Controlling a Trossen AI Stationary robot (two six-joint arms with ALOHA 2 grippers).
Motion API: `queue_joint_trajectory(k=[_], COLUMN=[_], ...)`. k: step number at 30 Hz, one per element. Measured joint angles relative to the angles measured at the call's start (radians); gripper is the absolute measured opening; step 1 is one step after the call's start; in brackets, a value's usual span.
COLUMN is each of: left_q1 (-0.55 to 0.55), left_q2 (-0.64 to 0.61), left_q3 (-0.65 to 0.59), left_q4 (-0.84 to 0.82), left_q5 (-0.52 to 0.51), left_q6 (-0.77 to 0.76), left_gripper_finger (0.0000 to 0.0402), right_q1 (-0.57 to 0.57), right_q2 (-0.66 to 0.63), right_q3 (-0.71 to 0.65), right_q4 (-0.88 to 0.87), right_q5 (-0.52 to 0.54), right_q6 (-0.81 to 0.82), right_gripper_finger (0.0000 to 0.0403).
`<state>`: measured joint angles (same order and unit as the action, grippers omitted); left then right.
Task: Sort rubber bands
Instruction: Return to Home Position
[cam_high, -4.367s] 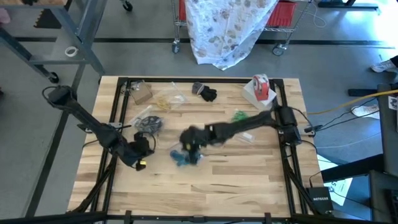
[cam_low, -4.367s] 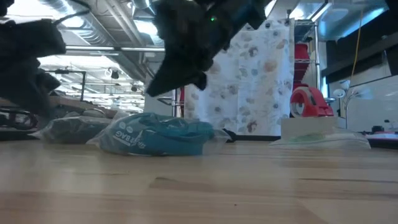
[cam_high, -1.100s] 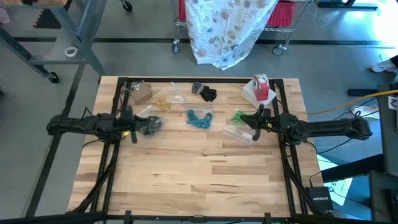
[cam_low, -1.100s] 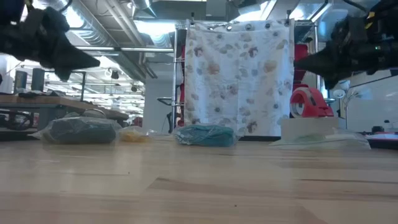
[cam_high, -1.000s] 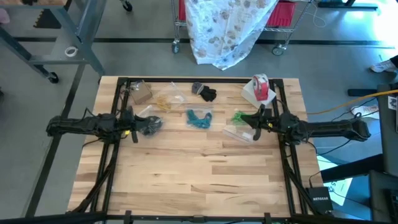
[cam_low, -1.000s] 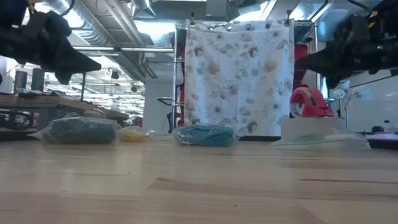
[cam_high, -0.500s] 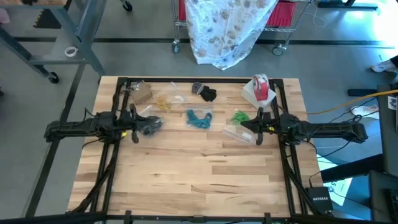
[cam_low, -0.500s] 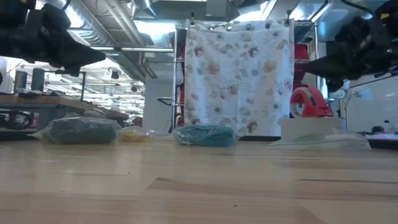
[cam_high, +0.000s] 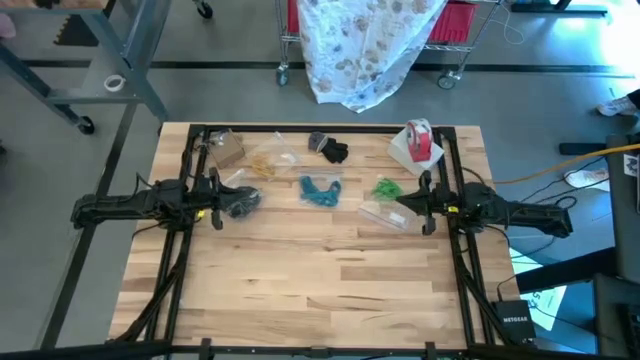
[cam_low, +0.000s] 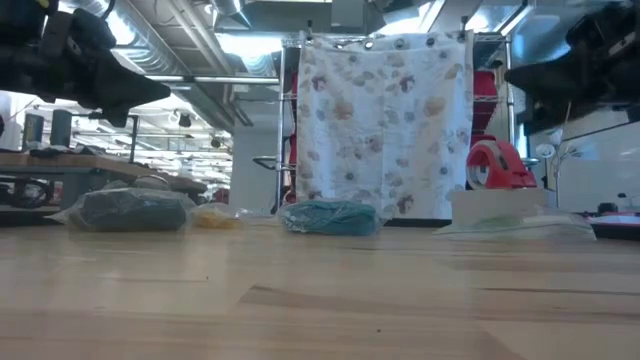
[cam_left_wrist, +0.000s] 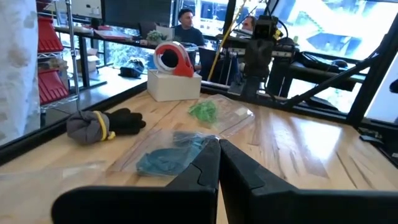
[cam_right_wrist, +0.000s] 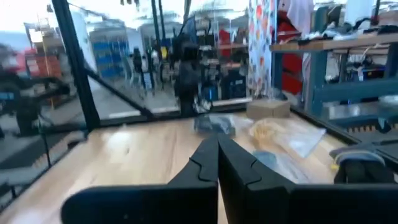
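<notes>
The rubber bands lie sorted by colour in clear bags on the table. The teal ones are in the middle, the green ones to the right, the black ones to the left and the tan ones farther back. My left gripper hovers shut and level at the table's left side, beside the black bundle. My right gripper hovers shut and level at the right side, next to the green bag. The wrist views show both pairs of fingers closed with nothing between them.
A red-and-white tape roll sits on a white box at the far right. A black and grey glove and a small cardboard box lie near the far edge. The near half of the wooden table is bare. A black frame borders it.
My right gripper has drawn back toward the table's right edge, staying shut and level above the table. My left gripper has risen and moved farther back, shut. The teal bag has moved farther back; the other bags of bands have not moved.
</notes>
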<state>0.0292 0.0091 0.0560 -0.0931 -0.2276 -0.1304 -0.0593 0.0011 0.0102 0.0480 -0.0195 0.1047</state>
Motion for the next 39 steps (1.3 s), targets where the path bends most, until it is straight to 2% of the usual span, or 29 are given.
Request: queue_joint_trajectory(k=[7,39], left_q1=[0.000,0.000], left_q2=[0.002,0.003], left_q3=[0.000,0.000], left_q4=[-0.001,-0.001], left_q5=[0.000,0.000], left_q6=[0.000,0.000], left_gripper_finger=[0.0000,0.0000], right_q1=[0.000,0.000], right_q2=[0.032,0.038], right_q3=[-0.002,0.000], right_q4=[-0.044,-0.047], right_q5=[0.010,0.027], right_q6=[0.046,0.046], right_gripper_finger=[0.0000,0.0000])
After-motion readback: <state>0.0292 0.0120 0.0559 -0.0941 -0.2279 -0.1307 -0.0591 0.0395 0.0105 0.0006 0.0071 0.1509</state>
